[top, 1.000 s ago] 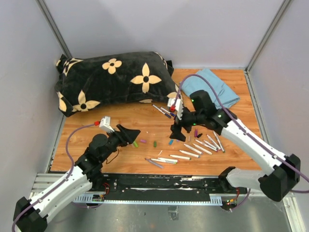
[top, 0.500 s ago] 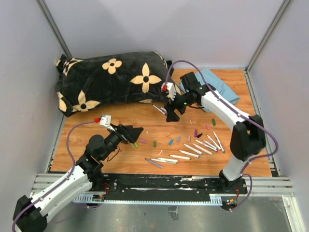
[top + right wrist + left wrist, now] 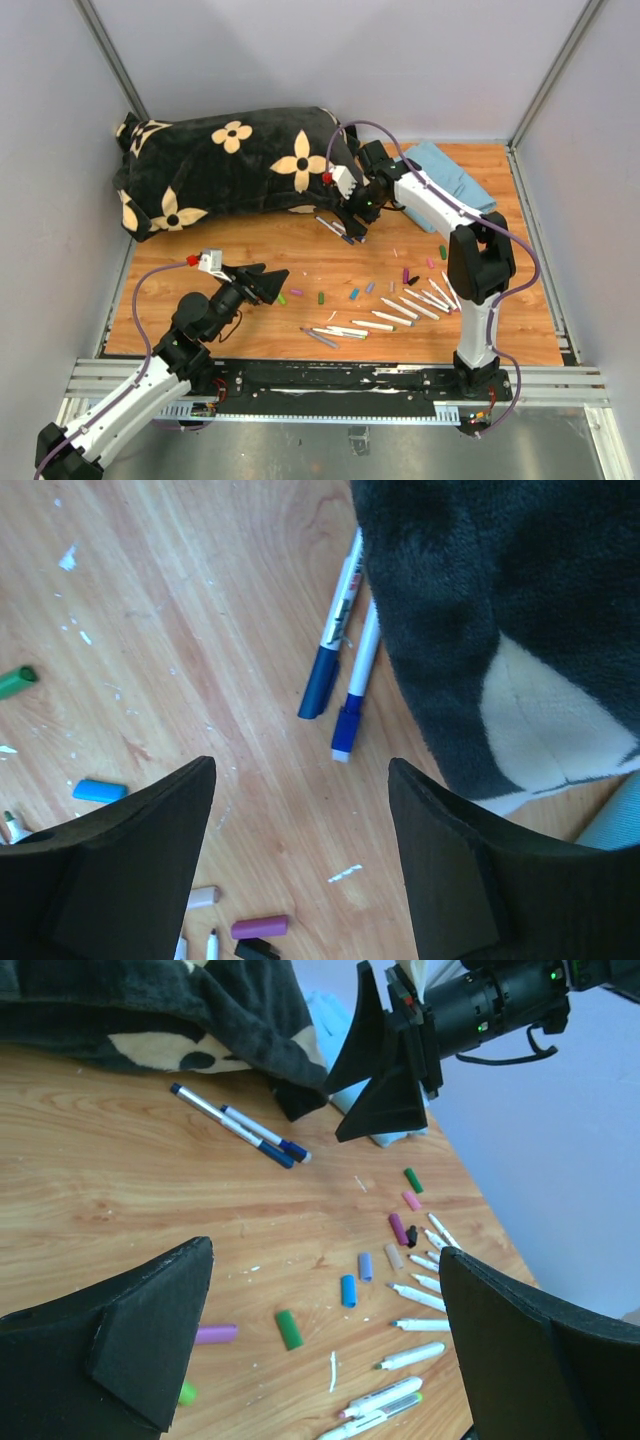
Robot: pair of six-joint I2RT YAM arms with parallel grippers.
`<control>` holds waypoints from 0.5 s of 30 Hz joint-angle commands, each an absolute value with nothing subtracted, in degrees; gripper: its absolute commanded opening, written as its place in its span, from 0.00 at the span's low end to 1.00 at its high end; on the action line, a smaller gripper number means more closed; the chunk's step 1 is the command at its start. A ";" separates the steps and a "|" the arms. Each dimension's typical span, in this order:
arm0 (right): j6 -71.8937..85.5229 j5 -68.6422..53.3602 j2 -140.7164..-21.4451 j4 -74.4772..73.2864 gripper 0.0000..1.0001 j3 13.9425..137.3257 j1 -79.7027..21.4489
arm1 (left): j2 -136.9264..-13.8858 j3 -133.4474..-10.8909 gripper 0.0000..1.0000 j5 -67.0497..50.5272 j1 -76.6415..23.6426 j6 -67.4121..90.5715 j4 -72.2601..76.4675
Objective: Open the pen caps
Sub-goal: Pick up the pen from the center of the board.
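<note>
Two capped pens lie side by side at the pillow's edge, with blue pen caps on their near ends. My right gripper hovers open just short of them, and nothing is between its fingers; the top view shows the right gripper over the pens. Loose pen caps in green, blue and purple lie scattered on the wood. My left gripper hangs wide open above them, holding nothing; the top view puts the left gripper at the left of the cap row.
A black pillow with cream flowers fills the back left. A blue cloth lies at the back right. Several uncapped white pens lie fanned out in the middle right of the wooden table.
My right arm has swung from the middle of the table back and left to the two capped pens, its jaws narrowing a little. My left gripper has opened wider.
</note>
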State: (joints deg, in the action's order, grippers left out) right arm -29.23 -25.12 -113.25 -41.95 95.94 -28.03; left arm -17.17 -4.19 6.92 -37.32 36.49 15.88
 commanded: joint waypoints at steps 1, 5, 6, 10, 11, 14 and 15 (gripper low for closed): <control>-32.64 -21.12 -114.94 -43.84 0.72 98.23 -28.55 | -16.58 -3.35 0.99 8.62 -37.27 33.32 14.72; -33.46 -21.48 -115.46 -43.80 0.73 97.93 -27.81 | -16.98 -3.02 0.99 9.03 -37.27 32.82 14.87; -33.53 -21.60 -115.69 -43.84 0.73 97.99 -27.66 | -17.16 -2.89 0.99 9.16 -37.27 32.91 14.93; -33.87 -21.17 -116.91 -43.82 0.74 98.48 -27.15 | -17.52 -2.46 0.99 9.44 -37.26 33.49 15.20; -34.00 -21.10 -117.18 -43.84 0.74 98.73 -26.88 | -17.62 -2.38 0.99 9.37 -37.27 33.75 15.20; -33.93 -21.60 -118.15 -43.81 0.74 99.58 -25.82 | -17.60 -2.46 0.99 8.82 -37.27 34.40 15.13; -33.85 -21.88 -118.58 -43.81 0.74 100.07 -25.38 | -17.54 -2.46 0.99 8.67 -37.27 34.67 15.11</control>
